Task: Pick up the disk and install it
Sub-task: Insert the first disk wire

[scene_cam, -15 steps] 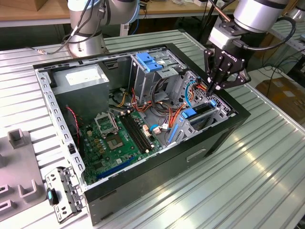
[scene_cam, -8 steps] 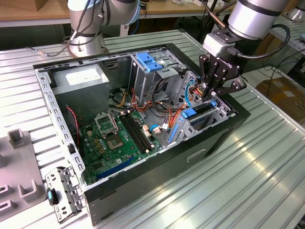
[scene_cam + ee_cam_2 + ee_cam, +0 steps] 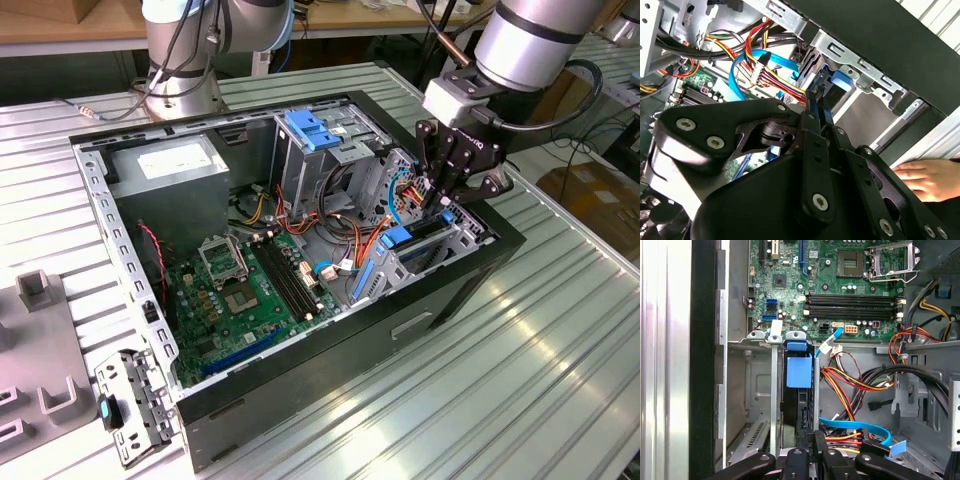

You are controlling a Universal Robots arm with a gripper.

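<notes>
The disk stands on edge in the drive bay at the front corner of the open computer case, toward the exterior view's right. Its blue plastic frame shows between the bay's metal rails in the first wrist view. My gripper reaches down into the bay at the disk's other end. In the second wrist view its black fingers come together on the disk's dark end. The gripper is shut on the disk.
Red, orange and blue cables crowd the space beside the bay. The motherboard lies mid-case, a grey power-supply box at the back. A light-blue bracket tops the drive cage. A person's hand rests outside the case wall.
</notes>
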